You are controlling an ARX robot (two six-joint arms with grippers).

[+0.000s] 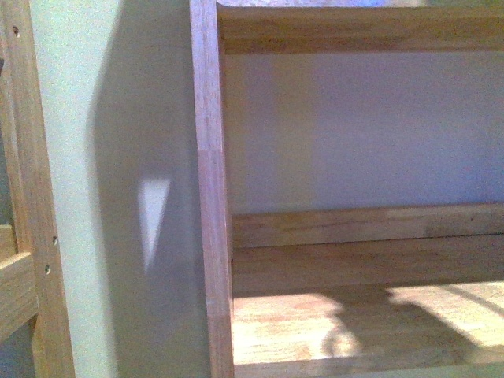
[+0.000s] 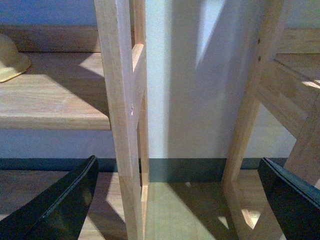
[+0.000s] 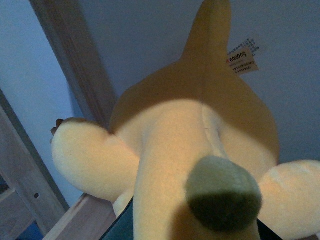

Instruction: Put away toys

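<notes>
Plush toy (image 3: 200,130) up in the right hand (image 3: 190,232), facing the wooden rack (image 1: 209,197); not yet put away.

The toy fills the right wrist frame. The hand shows only as dark slivers at the bottom edge on either side of the body, so it looks clamped on it. I judge the toy soft, light, squashy and not fragile. Pinch deep on the body, since limbs or the pointed tail would flop, and the paper tag (image 3: 242,60) at upper right could snag. Only the left wrist view shows the left hand (image 2: 177,170), spread wide and empty, and an unclear yellow thing (image 2: 11,57) at upper left. Only the front view shows the sunlit rack shelf at lower right, no arms in it.
</notes>
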